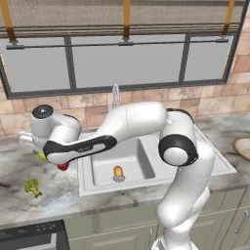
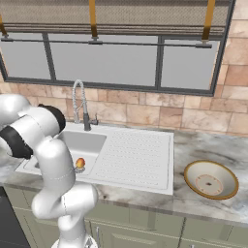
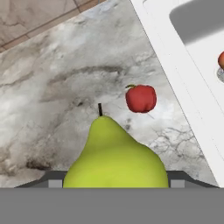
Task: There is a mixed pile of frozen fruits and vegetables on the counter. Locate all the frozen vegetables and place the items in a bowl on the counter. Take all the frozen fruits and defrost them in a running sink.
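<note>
My gripper (image 3: pixel 114 180) is shut on the yellow-green fruit (image 3: pixel 114 155), a pear shape with a dark stem that fills the bottom of the hand view above the counter (image 3: pixel 52 87). In the left base view the gripper (image 1: pixel 39 152) hangs at the far left with the fruit (image 1: pixel 42 156) under the hand. The small red piece (image 3: pixel 141 98) lies on the marble just beyond it, also seen as the red piece (image 1: pixel 62 167) under the forearm. The green broccoli (image 1: pixel 32 187) lies nearer the front edge. The orange-red fruit (image 1: pixel 117 171) rests by the drain in the sink (image 1: pixel 100 168). The tan bowl (image 2: pixel 211 179) stands on the counter at the right.
A chrome spring-coil faucet (image 2: pixel 80 104) rises behind the basin, and a ribbed drainboard (image 2: pixel 138 155) lies between basin and bowl. The arm's white forearm (image 1: pixel 122 127) stretches across the sink's left half. A dark appliance top (image 1: pixel 31 234) sits below the counter's front left.
</note>
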